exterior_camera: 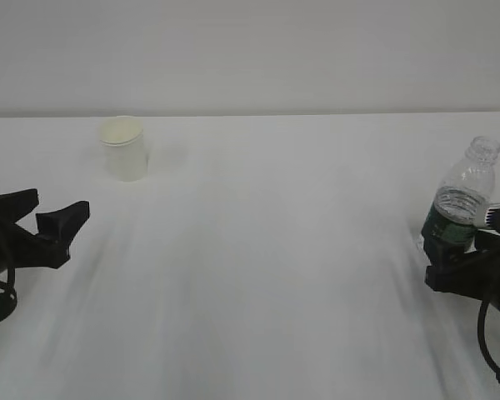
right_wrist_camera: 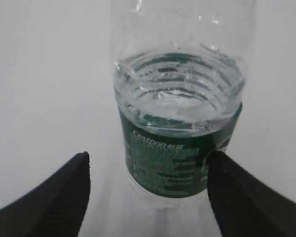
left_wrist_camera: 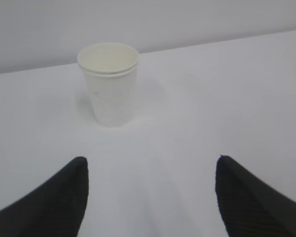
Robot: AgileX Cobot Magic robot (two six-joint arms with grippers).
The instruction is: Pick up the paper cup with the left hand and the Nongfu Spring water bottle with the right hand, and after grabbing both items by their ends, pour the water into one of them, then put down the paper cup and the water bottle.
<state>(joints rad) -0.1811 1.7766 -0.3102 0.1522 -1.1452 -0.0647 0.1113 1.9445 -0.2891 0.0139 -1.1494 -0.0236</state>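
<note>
White table (exterior_camera: 258,250): left tool (exterior_camera: 57,210) spread wide, empty; right tool (right_wrist_camera: 148,197) straddles bottle (right_wrist_camera: 180,128), grip unclear.

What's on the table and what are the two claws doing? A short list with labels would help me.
paper cup: upright on the white table, far left, apparently empty
water bottle: upright, uncapped, partly filled with water
left gripper: open, short of the cup, not touching it
right gripper: jaws on either side of the bottle's green label; grip not clear
pouring: not started
</note>
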